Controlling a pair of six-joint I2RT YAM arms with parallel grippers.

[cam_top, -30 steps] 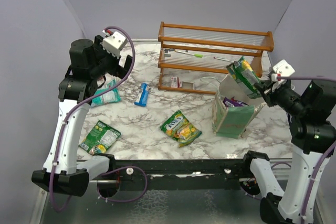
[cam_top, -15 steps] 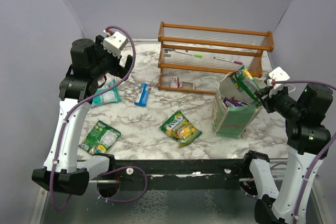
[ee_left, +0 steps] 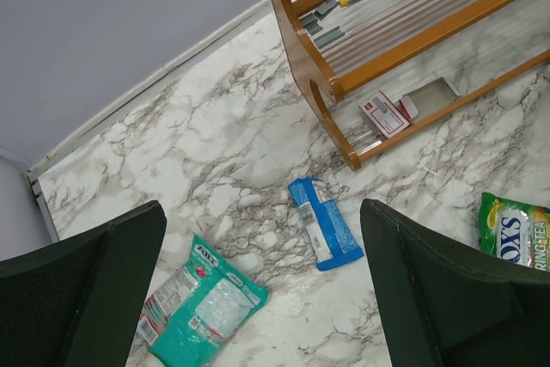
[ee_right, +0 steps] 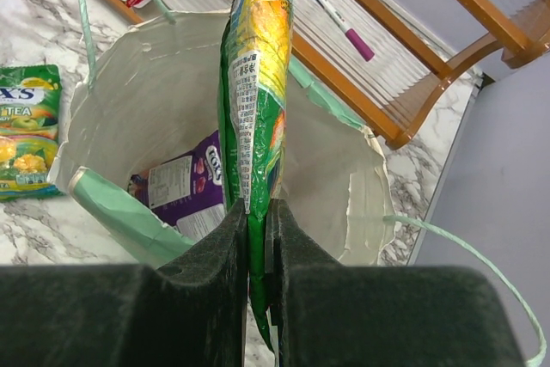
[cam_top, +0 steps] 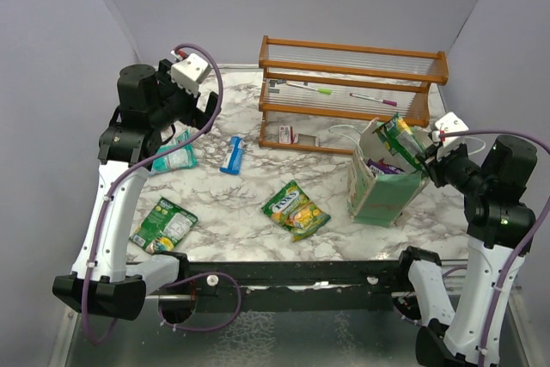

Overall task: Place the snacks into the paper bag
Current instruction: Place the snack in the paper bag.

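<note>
My right gripper (cam_top: 425, 159) (ee_right: 258, 223) is shut on a green-and-yellow packet (cam_top: 399, 135) (ee_right: 256, 75), held edge-up over the open mouth of the pale-green paper bag (cam_top: 378, 195) (ee_right: 129, 75). A purple packet (ee_right: 182, 185) lies inside the bag. My left gripper (cam_top: 179, 118) (ee_left: 262, 285) is open and empty, high above a teal packet (cam_top: 174, 154) (ee_left: 199, 302) and a blue bar wrapper (cam_top: 232, 155) (ee_left: 324, 223). Another green-and-yellow packet (cam_top: 295, 209) (ee_left: 516, 229) lies mid-table and a green one (cam_top: 163, 223) lies near the front left.
A brown wooden slatted rack (cam_top: 352, 75) (ee_left: 344, 66) stands at the back, with pens on its shelves and a small red-pink packet (cam_top: 286, 134) (ee_left: 387, 113) on its bottom level. The bag's thin handles (ee_right: 447, 238) hang loose beside its rim.
My right gripper has moved down and toward the bag, lowering the green-and-yellow packet to the bag's mouth. The left arm has barely moved.
</note>
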